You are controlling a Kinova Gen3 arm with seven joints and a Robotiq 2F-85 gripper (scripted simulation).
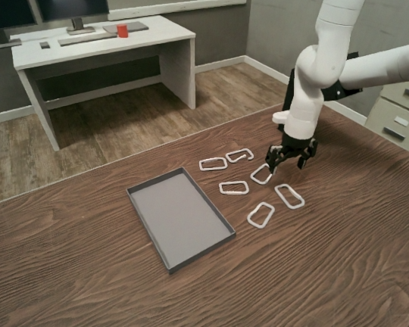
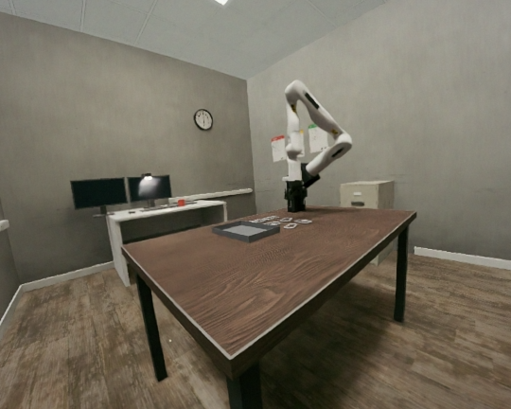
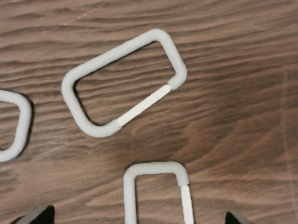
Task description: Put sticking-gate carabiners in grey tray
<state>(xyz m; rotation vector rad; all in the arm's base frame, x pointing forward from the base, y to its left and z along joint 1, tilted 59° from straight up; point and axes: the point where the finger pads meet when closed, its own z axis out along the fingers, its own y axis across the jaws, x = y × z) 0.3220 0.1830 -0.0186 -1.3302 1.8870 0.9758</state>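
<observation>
Several light grey carabiners lie loose on the table right of the grey tray point(image 1: 181, 219) point(image 2: 248, 230), which is empty. The back carabiner point(image 1: 239, 151) has its gate swung inward, leaving a gap. Another carabiner point(image 1: 256, 179) lies just left of the near fingertip in the top view, and a further carabiner point(image 1: 282, 197) lies in front of the gripper. In the wrist view, one whole carabiner point(image 3: 110, 56) has a straight, closed gate; a second carabiner point(image 3: 130, 200) is cut off below. My gripper point(image 1: 287, 168) point(image 2: 296, 208) point(image 3: 139, 217) is open and empty, above the table.
The front carabiner point(image 1: 268, 217) lies near the tray's right corner. One carabiner point(image 1: 233, 193) lies between tray and gripper, and another carabiner point(image 1: 213, 169) lies beyond the tray's back corner. The tray has low raised walls. A white desk point(image 1: 176, 34) stands beyond the table.
</observation>
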